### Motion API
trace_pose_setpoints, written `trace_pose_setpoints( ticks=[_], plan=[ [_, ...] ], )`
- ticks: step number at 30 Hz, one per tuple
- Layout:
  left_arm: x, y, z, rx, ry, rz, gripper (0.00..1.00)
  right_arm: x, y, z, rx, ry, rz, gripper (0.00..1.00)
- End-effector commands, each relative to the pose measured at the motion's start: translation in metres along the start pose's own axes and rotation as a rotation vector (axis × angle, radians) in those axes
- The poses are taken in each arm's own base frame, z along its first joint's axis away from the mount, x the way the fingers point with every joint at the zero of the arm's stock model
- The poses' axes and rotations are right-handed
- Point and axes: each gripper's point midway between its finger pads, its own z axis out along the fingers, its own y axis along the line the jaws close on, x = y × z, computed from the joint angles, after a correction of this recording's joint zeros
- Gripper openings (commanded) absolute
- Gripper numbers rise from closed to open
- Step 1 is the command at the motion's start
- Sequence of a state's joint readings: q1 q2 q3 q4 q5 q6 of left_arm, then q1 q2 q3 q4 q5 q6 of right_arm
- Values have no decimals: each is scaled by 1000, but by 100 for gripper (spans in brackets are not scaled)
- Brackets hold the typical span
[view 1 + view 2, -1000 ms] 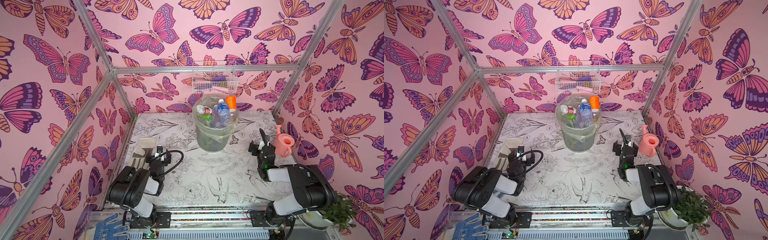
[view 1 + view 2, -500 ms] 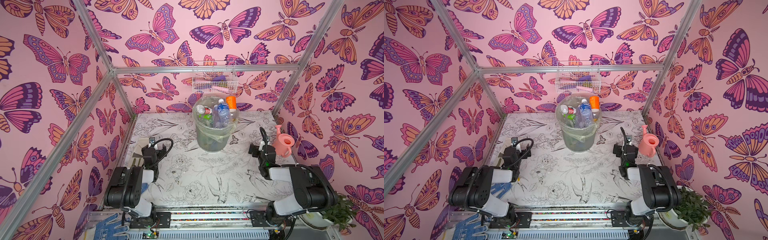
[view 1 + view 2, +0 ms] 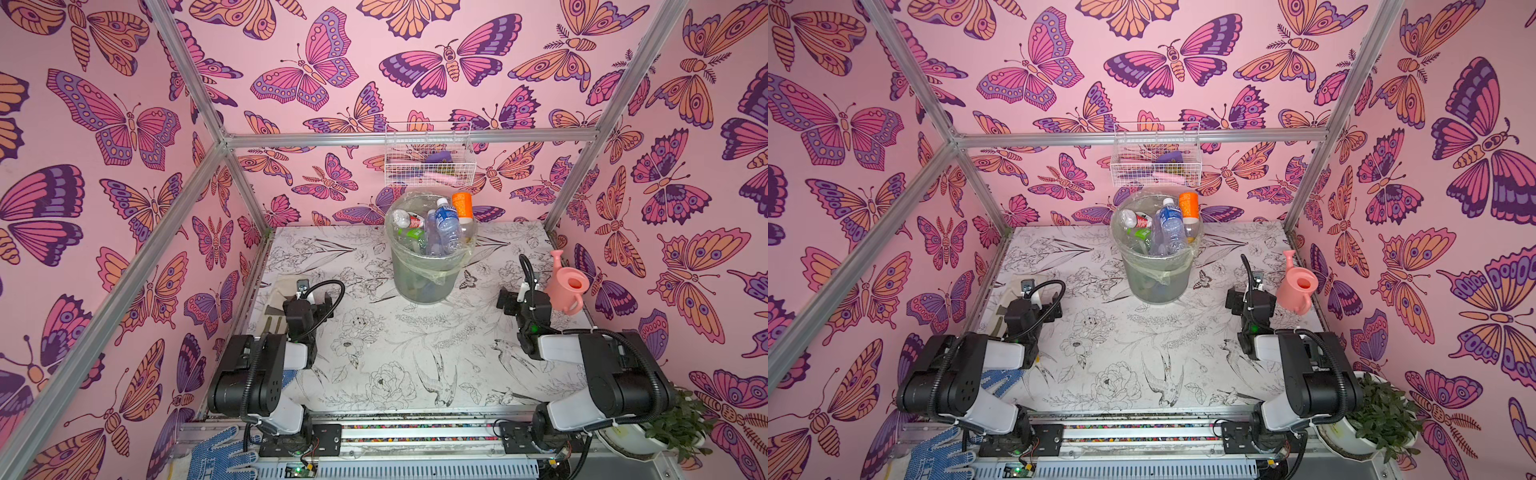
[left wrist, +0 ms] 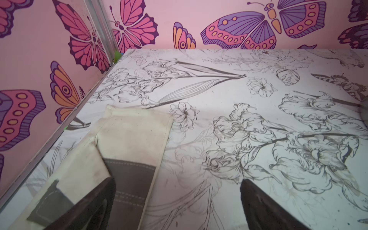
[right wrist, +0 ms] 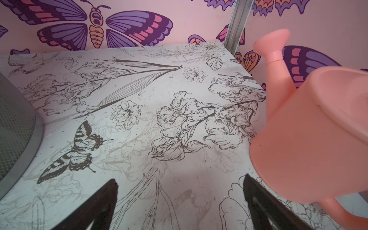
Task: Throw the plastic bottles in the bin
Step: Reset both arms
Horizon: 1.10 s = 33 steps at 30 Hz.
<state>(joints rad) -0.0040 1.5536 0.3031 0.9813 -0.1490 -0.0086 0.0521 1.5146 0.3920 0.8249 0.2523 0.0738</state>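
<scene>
Plastic bottles sit heaped in the bin at the back of the bench, poking above its lined rim. They are clear, with blue, red, green and orange labels. They look light, thin-walled and slick, and are best pinched across the labelled waist. Left gripper and right gripper hang empty, jaws apart.

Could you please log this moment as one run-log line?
plastic bottles: piled in bin | left gripper: open, empty, by beige cloth | right gripper: open, empty, beside pink watering can
</scene>
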Motion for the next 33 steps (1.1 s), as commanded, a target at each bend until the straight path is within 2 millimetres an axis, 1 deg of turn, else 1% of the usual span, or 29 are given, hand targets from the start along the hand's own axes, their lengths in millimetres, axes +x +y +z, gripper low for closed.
trace_pose_setpoints(
  ticks=[1, 2, 3, 6, 7, 8, 9, 10, 11, 14, 17, 19, 33],
  plan=[
    [-8, 9, -1, -39, -33, -34, 99, -3, -2, 0, 4, -9, 13, 99],
    [-7, 8, 2, -39, -14, -25, 99, -4, -2, 0, 4, -10, 13, 99],
    [-1, 8, 2, -46, 8, -17, 99, -4, -2, 0, 3, -10, 13, 99],
    [0, 6, 2, -40, 13, -12, 99, -4, -2, 0, 4, -10, 12, 99],
    [-10, 2, 6, -16, -9, -6, 99, -4, -2, 0, 4, -10, 11, 99],
    [-15, -9, 9, 44, -9, 15, 99, -3, -2, 0, 3, -8, 11, 99],
    [-14, -20, 9, 113, 4, 37, 99, -4, -2, 0, 1, -11, 10, 99],
    [-13, -23, 8, 128, 2, 37, 99, -3, 4, 0, -33, -9, 0, 99],
    [-13, -25, 8, 141, -3, 45, 99, -3, 15, -1, -98, -4, -32, 99],
    [-14, -31, 5, 179, -15, 54, 99, -2, 24, -5, -152, -18, -50, 99],
    [-13, -28, 7, 189, 1, 30, 99, -2, 17, 2, -135, 12, -15, 99],
    [-13, -24, 8, 182, 6, 11, 99, -2, 14, 2, -135, 15, -1, 99],
    [-14, -23, 7, 177, -1, 16, 99, -3, 15, 1, -144, 13, -7, 99]
  ],
)
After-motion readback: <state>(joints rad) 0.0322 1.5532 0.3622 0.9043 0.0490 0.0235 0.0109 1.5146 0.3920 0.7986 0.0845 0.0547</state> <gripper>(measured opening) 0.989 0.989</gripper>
